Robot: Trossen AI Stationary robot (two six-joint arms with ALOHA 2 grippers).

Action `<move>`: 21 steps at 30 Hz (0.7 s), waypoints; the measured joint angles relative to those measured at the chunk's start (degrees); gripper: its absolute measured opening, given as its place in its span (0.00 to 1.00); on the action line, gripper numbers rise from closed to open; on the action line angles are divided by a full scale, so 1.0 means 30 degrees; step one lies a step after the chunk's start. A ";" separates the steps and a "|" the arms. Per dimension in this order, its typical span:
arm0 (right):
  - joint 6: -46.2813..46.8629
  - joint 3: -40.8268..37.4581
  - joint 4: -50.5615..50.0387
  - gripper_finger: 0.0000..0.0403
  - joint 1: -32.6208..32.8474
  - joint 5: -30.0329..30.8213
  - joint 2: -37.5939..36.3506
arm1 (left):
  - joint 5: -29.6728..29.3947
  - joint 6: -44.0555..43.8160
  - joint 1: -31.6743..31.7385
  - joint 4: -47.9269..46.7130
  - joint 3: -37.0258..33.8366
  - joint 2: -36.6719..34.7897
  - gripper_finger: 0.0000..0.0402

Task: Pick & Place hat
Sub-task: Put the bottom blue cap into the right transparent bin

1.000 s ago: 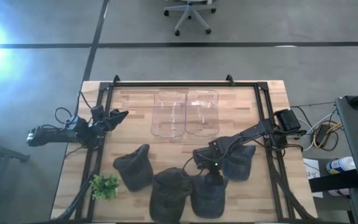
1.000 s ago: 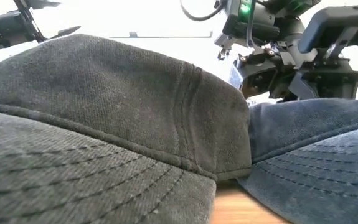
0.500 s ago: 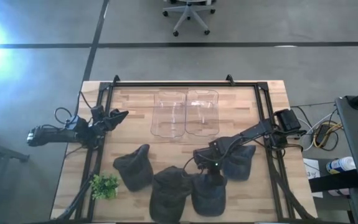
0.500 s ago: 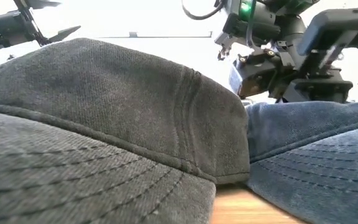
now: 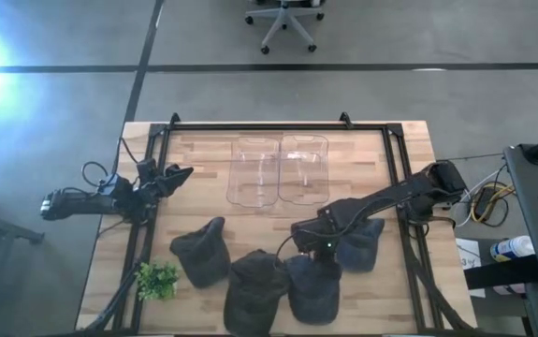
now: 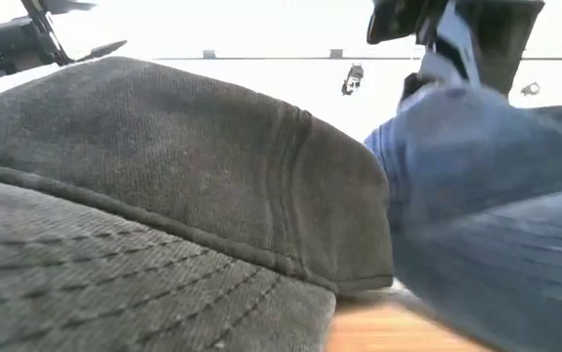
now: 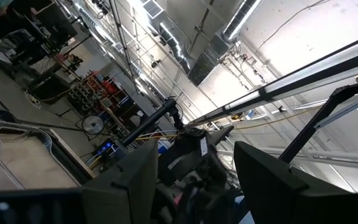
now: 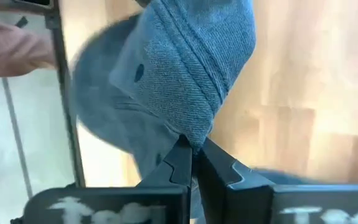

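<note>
- Wooden bench (image 5: 203,159) on a grey concrete floor, black frame around it, an office chair (image 5: 285,21) past the far edge; bright windows fill the low view's background.
- My right gripper (image 5: 317,260) is over the near half of the bench, a bit right of centre. In the right wrist view the fingers (image 8: 180,163) are pinched tight on a fold of a blue cap (image 8: 185,68).
- That cap hangs from the pinch, crown bunched, and looks lifted or half-lifted off the wood; the low view shows it raised (image 6: 476,196), blurred.
- Relation that matters: the clear bins (image 5: 280,170) lie toward the far edge from the held cap, straight across the bench, bare wood between. I judge they're the drop spot. Right arm is much nearer; it's the one for the carry.
- Left gripper (image 5: 177,173) is parked at the left edge of the bench, off the work. Left wrist view points at the ceiling, fingers (image 7: 135,180) apart, nothing between them.
- Other caps along the near edge: grey cap (image 5: 201,251) left of centre, dark cap (image 5: 253,288) just beside the held one and maybe touching it, another blue cap (image 5: 357,245) to the right.
- Materials: caps are soft twill, stitched brims, floppy, will sag and swing. Bins are rigid see-through plastic, rounded corners.
- Small green plant (image 5: 156,278) sits at the near left corner, well apart.
</note>
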 joint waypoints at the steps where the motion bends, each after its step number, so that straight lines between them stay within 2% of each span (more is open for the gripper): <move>1: 0.0135 0.0446 -0.0623 0.02 0.0033 0.0264 -0.0170 | -0.0007 0.0000 0.0000 -0.0044 0.0000 0.0000 0.51; 10: 0.1388 0.4736 -0.5931 0.02 0.0590 0.2727 -0.0824 | -0.0044 0.0000 0.0000 -0.0376 0.0000 0.0000 0.51; 21: 0.2179 1.2227 -1.2654 0.02 0.0930 0.8664 -0.0765 | 0.0007 -0.0124 0.0000 -0.0396 0.0000 0.0007 0.51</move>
